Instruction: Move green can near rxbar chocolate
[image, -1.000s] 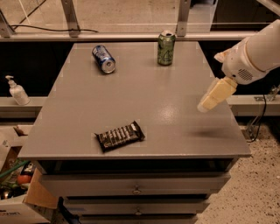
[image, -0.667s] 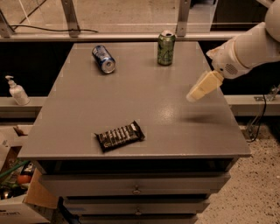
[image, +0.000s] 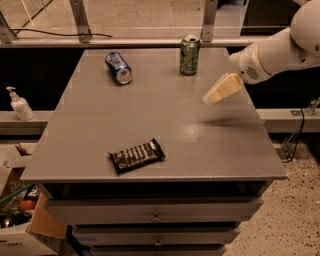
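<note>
Two drink cans are counted on the grey surface (image: 90, 125). One green can (image: 190, 55) is seen standing upright at the upper middle of the frame, close to the far edge, silver top up. One blue can (image: 118, 67) is found lying on its side to the upper left, well apart from the green one.

One rxbar chocolate (image: 137, 155) is spotted lying flat towards the lower left of the surface, near the front edge and set at a slight angle, its white lettering visible on the dark wrapper. It is well apart from the green can, with open grey surface between them.

One hand (image: 220, 90) is picked out at the upper right, pale and cream-coloured, held above the surface and pointed down and to the left. It is carried by one white arm (image: 280, 50) reaching in from the right edge. Nothing is touched by the hand; it sits to the lower right of the green can, near it but apart. Whether the hand is released or clenched cannot be told. One faint shadow (image: 225, 121) is cast on the surface below it.

One white pump bottle (image: 20, 105) is noted on the ledge at the left edge. Two drawer knobs (image: 156, 218) are counted below the surface.
</note>
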